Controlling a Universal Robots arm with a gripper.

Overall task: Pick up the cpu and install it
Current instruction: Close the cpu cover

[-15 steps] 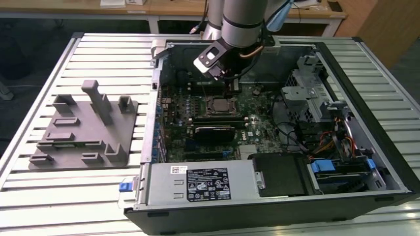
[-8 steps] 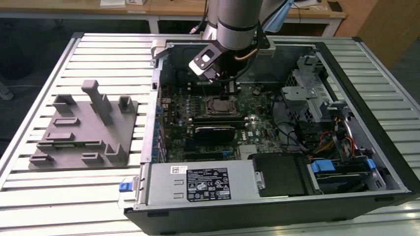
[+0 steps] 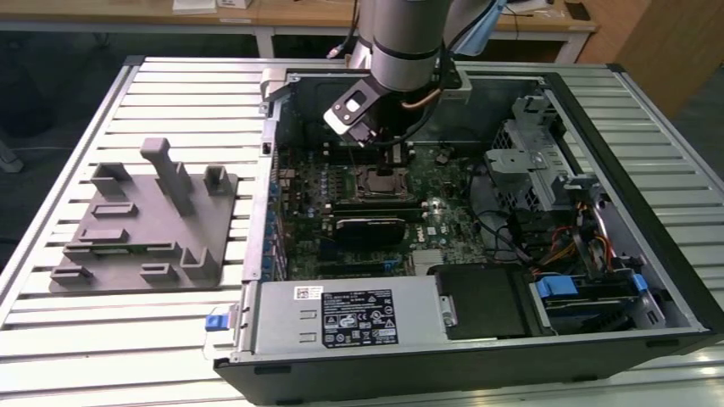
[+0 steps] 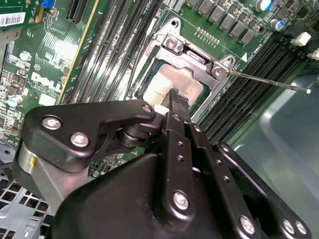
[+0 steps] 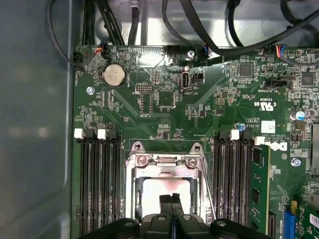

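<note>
Over the socketed cpu (image 5: 154, 194), hand (image 5: 172, 199), fingertips (image 5: 166, 201) together; beside case (image 3: 453, 380), grey fixture (image 3: 136, 246).

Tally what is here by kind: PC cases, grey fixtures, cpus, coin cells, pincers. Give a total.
PC case: 1
grey fixture: 1
cpu: 1
coin cell: 1
pincer: 1
Total: 5
</note>
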